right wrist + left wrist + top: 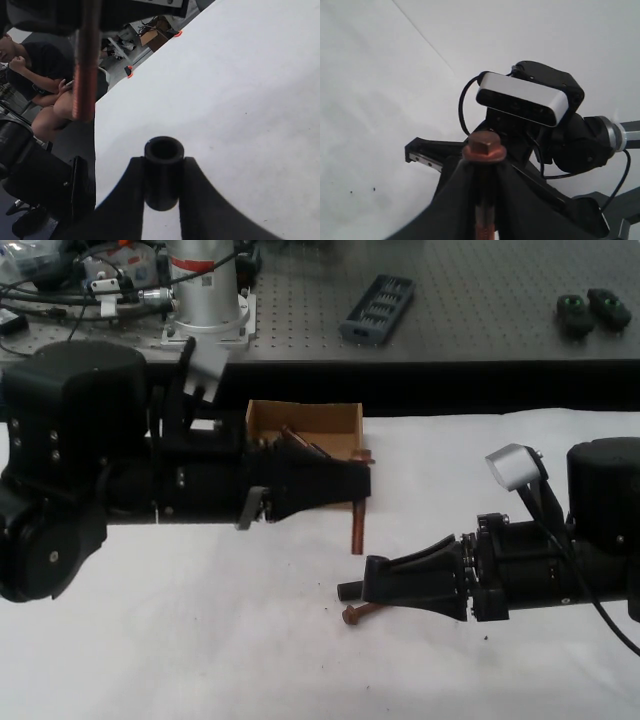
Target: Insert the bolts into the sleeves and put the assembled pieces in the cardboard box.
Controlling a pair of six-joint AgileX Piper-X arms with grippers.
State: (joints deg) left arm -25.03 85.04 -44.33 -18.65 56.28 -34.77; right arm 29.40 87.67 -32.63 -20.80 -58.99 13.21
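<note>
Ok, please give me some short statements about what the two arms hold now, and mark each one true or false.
1. The left end effector holds a copper bolt. True.
2. The right end effector is empty. False: it grips a black sleeve.
3. The held bolt sits inside the sleeve. False: it hangs apart from it.
4. A second bolt lies on the white cover near the right end effector. True.
5. The cardboard box is empty. False: pieces lie in it.

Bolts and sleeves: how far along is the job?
Done: some pieces lie in the box. In hand: left hand holds a bolt, right hand a sleeve, not joined. Left: join and box them; one loose bolt lies on the cloth.
</note>
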